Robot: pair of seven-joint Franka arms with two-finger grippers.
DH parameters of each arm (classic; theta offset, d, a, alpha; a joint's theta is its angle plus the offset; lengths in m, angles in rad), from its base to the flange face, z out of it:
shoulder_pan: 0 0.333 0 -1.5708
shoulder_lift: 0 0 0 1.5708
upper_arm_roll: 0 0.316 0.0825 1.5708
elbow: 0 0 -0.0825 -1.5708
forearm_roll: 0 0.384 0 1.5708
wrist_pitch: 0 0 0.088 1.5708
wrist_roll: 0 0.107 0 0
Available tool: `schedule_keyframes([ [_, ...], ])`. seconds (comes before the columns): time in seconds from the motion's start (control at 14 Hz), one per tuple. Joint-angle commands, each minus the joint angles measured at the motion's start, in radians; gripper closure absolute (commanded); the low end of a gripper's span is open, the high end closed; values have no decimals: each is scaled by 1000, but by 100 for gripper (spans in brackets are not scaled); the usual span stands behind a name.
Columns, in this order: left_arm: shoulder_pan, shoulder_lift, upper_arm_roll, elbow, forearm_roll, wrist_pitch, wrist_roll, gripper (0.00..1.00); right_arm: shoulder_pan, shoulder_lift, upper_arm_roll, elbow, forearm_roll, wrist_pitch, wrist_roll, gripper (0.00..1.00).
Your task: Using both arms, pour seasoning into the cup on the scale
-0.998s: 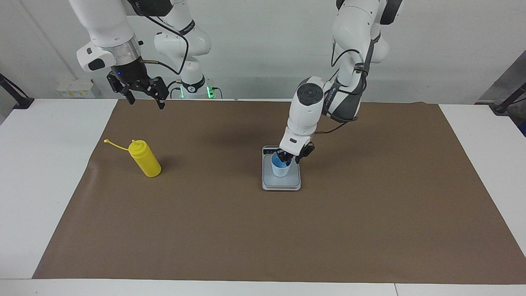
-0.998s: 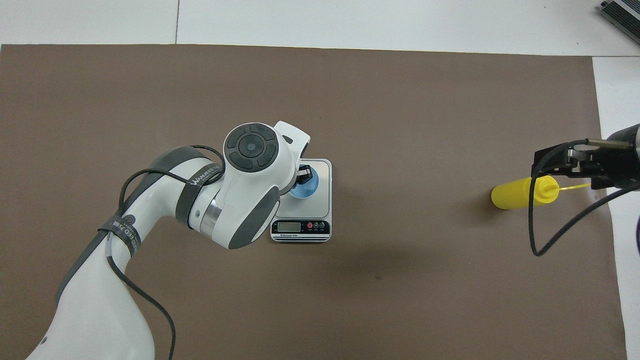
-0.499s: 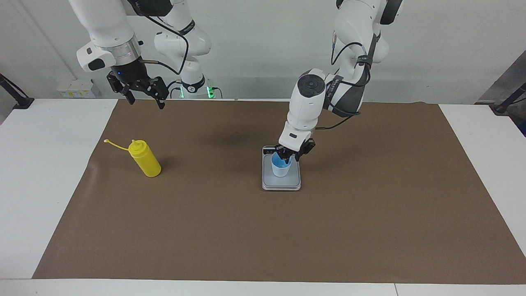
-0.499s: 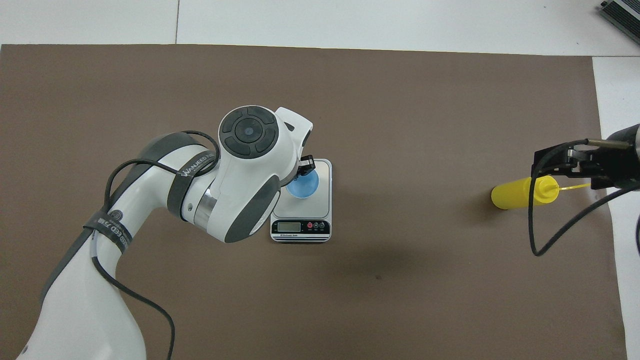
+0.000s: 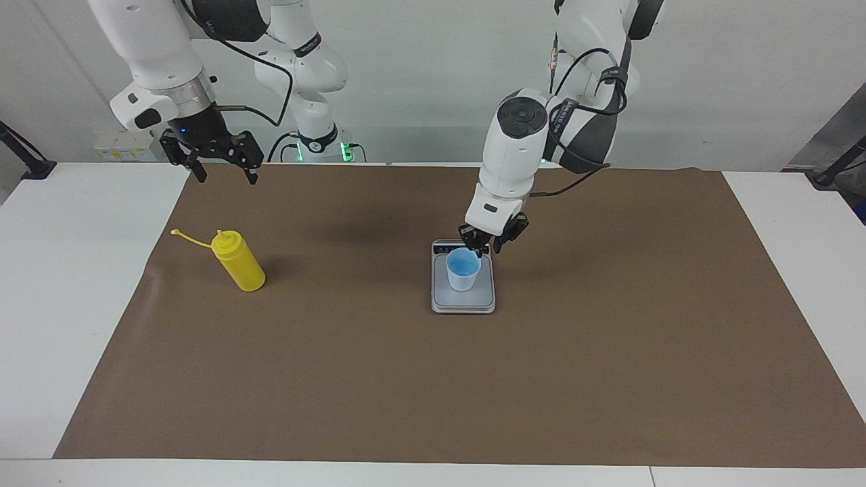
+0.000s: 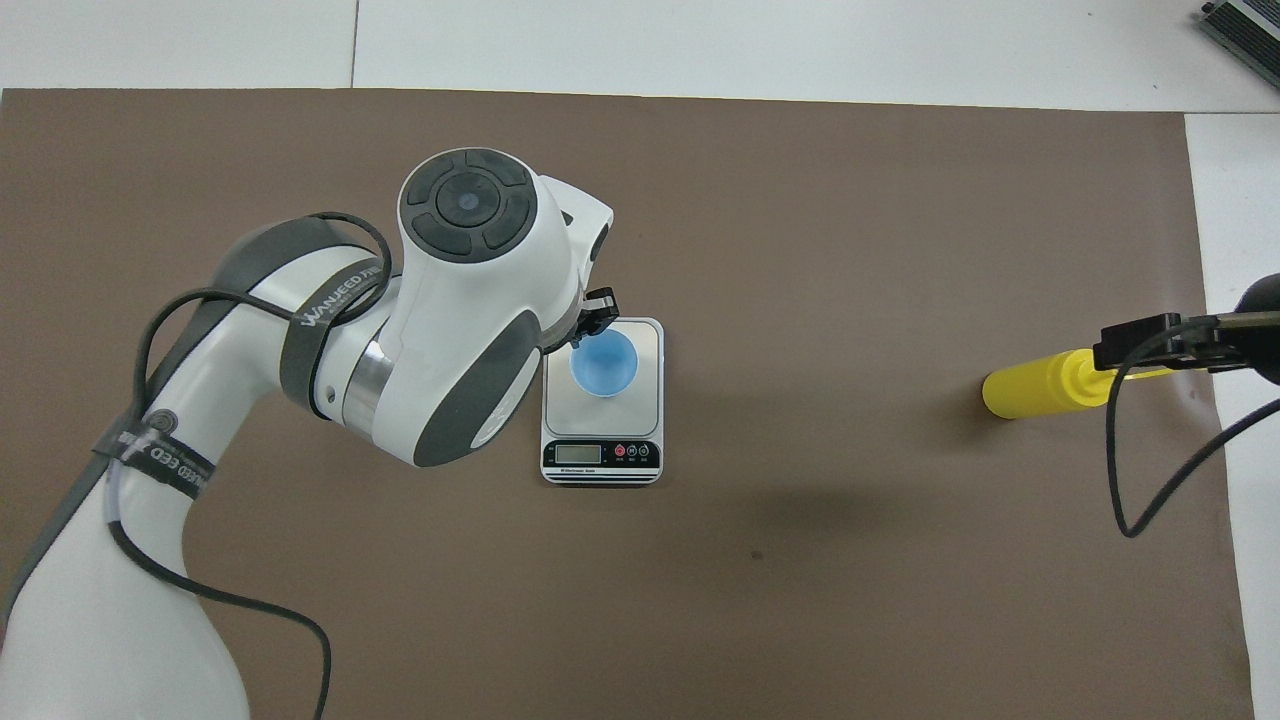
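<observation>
cup (image 5: pixel 463 269): stood upright on scale (image 5: pixel 463 302), mid-table; placement done. left gripper (image 5: pixel 486 247) just above cup rim, holding nothing, finger state unclear. seasoning (image 5: pixel 238 260): untouched toward right arm's end; right gripper (image 5: pixel 218 161) spread wide above. pouring remained.

Grey strap (image 6: pixel 335 300) on left arm (image 6: pixel 300 400): lettering, apparently "WANJEED". Scale (image 6: pixel 602 455) labels unreadable.

Bright, even light is falling from overhead, casting soft blurred shadows on the brown mat (image 5: pixel 433 379) beside the yellow bottle (image 5: pixel 238 261) and near the scale (image 6: pixel 602 440). Both views are staying fairly sharp; the white worktop (image 5: pixel 61 284) is perhaps slightly overexposed.
</observation>
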Motion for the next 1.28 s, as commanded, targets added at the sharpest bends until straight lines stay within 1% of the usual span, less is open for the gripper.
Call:
schedule_keyframes([
  [0.0,48,1,-5,70,13,-102,55,60,-72,-77,0,-131,67,83,-174,0],
  [0.14,102,7,-5,156,10,-222,144,60,-120,-104,0,-190,79,132,-309,0],
  [0.21,122,7,-5,176,11,-256,161,60,-147,-114,0,-213,85,150,-378,0],
  [0.36,163,0,3,181,11,-296,225,60,-195,-130,0,-256,111,190,-526,0],
  [0.5,240,-25,3,207,11,-368,338,60,-248,-143,-5,-302,156,239,-659,0],
  [0.64,333,-54,2,236,13,-432,461,60,-290,-145,-17,-326,205,261,-790,0],
  [0.71,364,-66,3,242,14,-449,507,59,-307,-147,-26,-337,222,266,-839,0],
  [0.86,401,-92,9,242,16,-471,553,59,-330,-137,-43,-359,301,275,-937,0],
  [0.93,418,-97,9,242,23,-482,570,60,-339,-137,-43,-374,330,299,-980,0],
  [1.07,424,-111,12,241,65,-503,645,60,-347,-134,-48,-392,373,315,-1038,0],
  [1.14,432,-120,14,237,77,-502,691,59,-359,-130,-48,-403,399,318,-1068,0],
  [1.21,461,-140,9,233,77,-486,731,58,-374,-128,-48,-411,430,319,-1101,0],
])
